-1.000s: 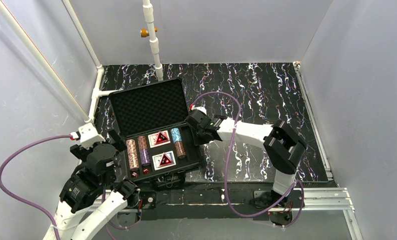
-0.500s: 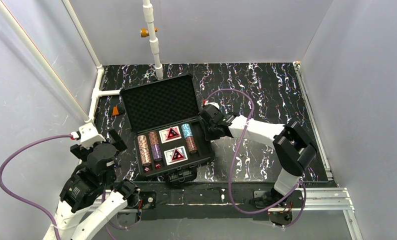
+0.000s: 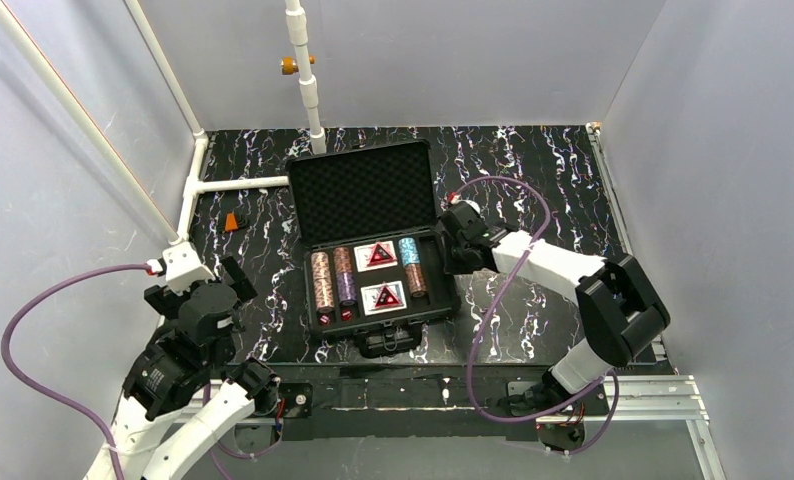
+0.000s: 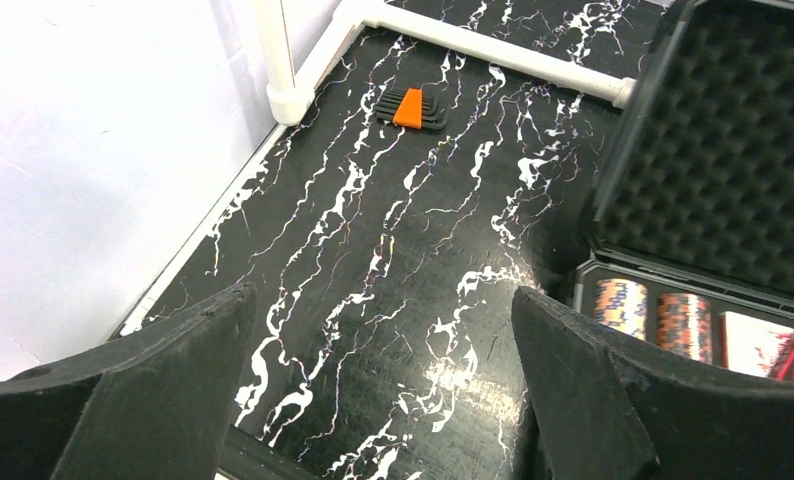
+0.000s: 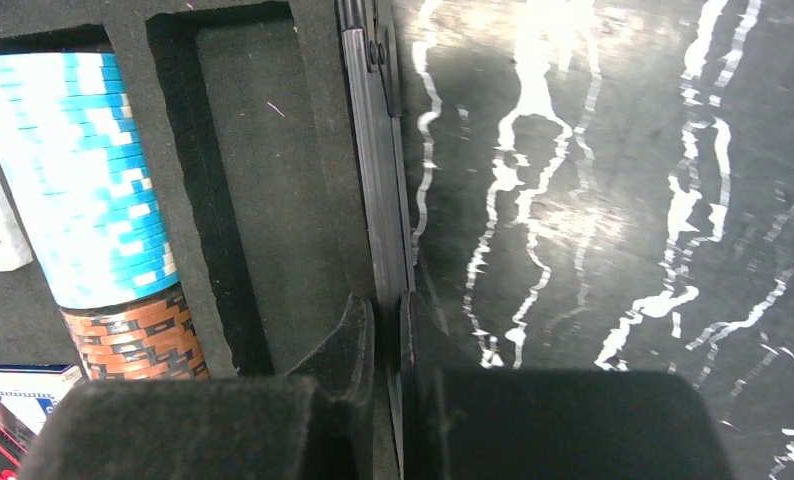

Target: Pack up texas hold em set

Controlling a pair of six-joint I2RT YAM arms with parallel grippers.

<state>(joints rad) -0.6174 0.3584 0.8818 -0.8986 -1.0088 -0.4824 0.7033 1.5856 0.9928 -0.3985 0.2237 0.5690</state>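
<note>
Right tool (image 5: pixel 388 320): narrow, pinched on the right wall of the case (image 5: pixel 370 150), one finger inside the rim and one outside. Just inside its grip sits the foam tray (image 5: pixel 318 200) with one empty slot (image 5: pixel 253 180). Further in that way, a blue chip stack (image 5: pixel 103 170) lies end to end with an orange chip stack (image 5: pixel 138 345) in the next slot. On the outer side of the tool there is only bare bench (image 5: pixel 623 200).

In the top view, two card decks (image 3: pixel 383 297), each showing a red triangle, sit mid-tray, with two more chip rows (image 3: pixel 321 282) beyond them. The lid (image 3: pixel 363 195) stands open past the tray, foam side showing.

Left tool (image 4: pixel 383 300): wide open, holds nothing, hovers over the bench well off the case's left side. A small orange-and-black item (image 4: pixel 413 108) lies ahead of it near the white pipe (image 4: pixel 493 45). Can't tell whether it belongs to the set.

Step, as judged: positioning the case by its wall, contents mostly seated, lid not yet shut. The next move likely calls for letting go of the wall, getting behind the lid's top edge and folding it down, keeping fingers clear of the closing rim. Latches after that.
</note>
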